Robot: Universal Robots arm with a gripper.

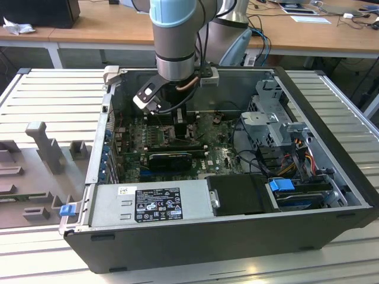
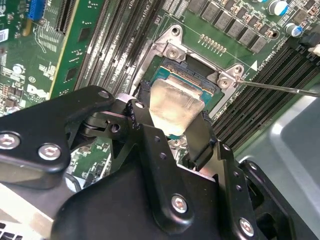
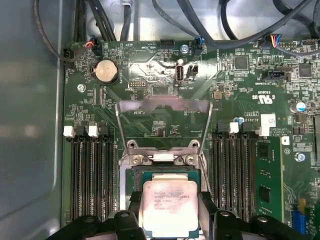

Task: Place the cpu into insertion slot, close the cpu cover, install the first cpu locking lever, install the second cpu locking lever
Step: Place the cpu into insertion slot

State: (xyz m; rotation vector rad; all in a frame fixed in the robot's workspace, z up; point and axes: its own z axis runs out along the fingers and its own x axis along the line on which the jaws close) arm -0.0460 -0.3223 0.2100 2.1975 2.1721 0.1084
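the cpu [image 3: 170, 207] is pale silvery-beige; the insertion slot [image 3: 124, 185] has a grey rim. the circuit board [image 3: 150, 75] is green; the gripper [image 2: 174, 107] black.

Gripper [image 2: 172, 120] fingers [image 2: 201, 137] grip cpu [image 2: 172, 102] by opposite edges, over slot [image 2: 171, 49]; memory slots [image 2: 114, 47] lie beside the slot.

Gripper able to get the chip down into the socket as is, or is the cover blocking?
Likely yes: the cover stands flipped up off the socket, and the gripper holds the chip right over it, nothing between.
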